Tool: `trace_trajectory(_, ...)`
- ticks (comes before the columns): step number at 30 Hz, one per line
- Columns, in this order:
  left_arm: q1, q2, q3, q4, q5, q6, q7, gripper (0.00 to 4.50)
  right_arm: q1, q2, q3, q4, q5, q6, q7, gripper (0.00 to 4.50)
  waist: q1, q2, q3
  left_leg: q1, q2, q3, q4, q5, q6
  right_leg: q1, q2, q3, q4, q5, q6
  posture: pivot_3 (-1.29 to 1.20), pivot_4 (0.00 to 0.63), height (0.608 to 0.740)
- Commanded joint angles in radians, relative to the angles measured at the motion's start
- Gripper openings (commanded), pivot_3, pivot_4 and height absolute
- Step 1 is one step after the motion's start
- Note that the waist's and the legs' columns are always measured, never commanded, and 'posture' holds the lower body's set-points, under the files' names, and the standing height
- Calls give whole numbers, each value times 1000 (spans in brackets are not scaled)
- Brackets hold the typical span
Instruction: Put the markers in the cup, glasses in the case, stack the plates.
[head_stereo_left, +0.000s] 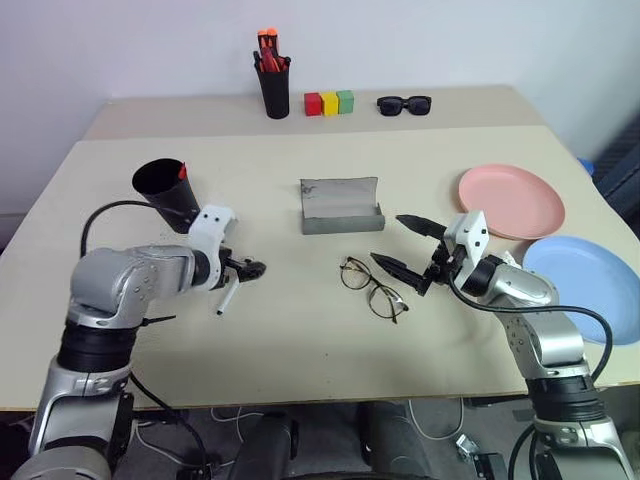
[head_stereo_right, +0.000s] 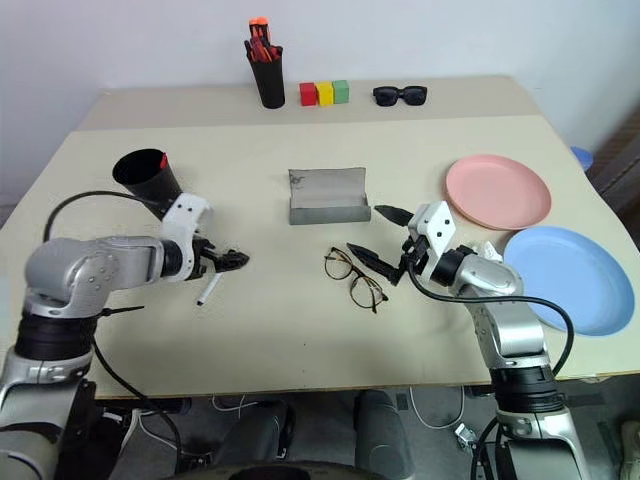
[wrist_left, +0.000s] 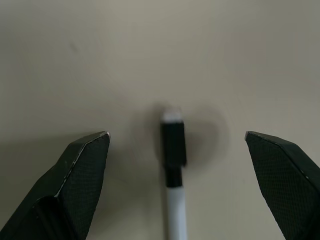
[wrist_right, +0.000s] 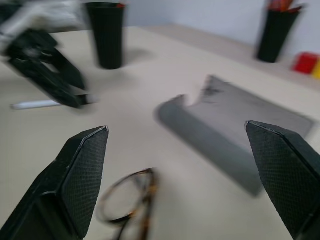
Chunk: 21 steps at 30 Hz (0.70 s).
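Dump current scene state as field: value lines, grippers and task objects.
left gripper: open, over the white marker lying on the table
right gripper: open, beside the glasses, not touching
cup: upright, red-tipped marker inside
case: lid open, nothing inside
pink plate: flat, unstacked
blue plate: flat, next to pink plate

Black pen holder (head_stereo_left: 273, 90) with orange-capped pens stood at the table's (head_stereo_left: 280, 340) far edge, red, yellow, green blocks (head_stereo_left: 329, 103) beside it, black sunglasses (head_stereo_left: 404, 104) next along.
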Motion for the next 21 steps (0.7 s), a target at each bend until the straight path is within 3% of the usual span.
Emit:
trace_trajectory(1, -68, 4, 22, 7, 9, 40, -19, 4446, 30, -52, -29, -93, 93, 43, 81, 4500, -2, 0, 0, 0, 0, 0, 0, 0, 0, 0, 0, 0, -1, 0, 0, 0, 150, 740)
trace_trajectory(11, -86, -89, -2, 23, 53, 99, -12, 4446, 111, -102, -50, -164, 103, 19, 111, 4500, -3, 0, 0, 0, 0, 1, 0, 0, 0, 0, 0, 0, -1, 0, 0, 0, 150, 740)
trace_trajectory(21, -104, -57, 18, -10, 82, 156, -11, 4446, 122, -80, -31, -148, 84, 7, 65, 4500, -7, 0, 0, 1, 0, 1, 0, 0, -1, 1, 0, 0, 0, 0, 0, 0, 150, 740)
